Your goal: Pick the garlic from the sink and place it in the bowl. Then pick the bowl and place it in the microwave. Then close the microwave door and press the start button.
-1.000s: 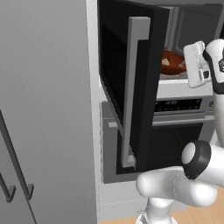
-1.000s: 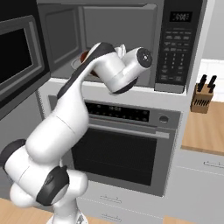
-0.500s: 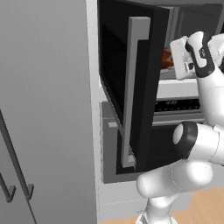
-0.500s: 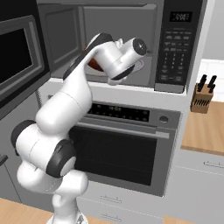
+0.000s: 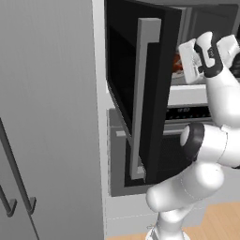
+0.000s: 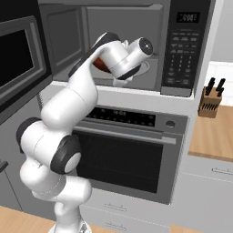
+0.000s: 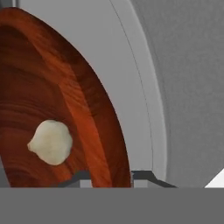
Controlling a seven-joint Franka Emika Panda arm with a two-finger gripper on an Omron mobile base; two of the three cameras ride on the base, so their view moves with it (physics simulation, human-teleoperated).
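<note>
The pincer (image 7: 110, 175) was clamped on the rim of the red-brown bowl (image 7: 48, 87), inside the open microwave (image 6: 136, 41) over its turntable (image 7: 140, 100). The garlic (image 7: 51, 142) lay in the bowl.

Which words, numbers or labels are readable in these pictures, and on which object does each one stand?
No text here can be read with certainty.
Microwave display: pale digits, too blurred to read.
Microwave button strip: rows of small labels, too small to read.
Oven control panel: a row of tiny light marks, unreadable.
Bowl, garlic, microwave door and knife block: no writing visible.
</note>
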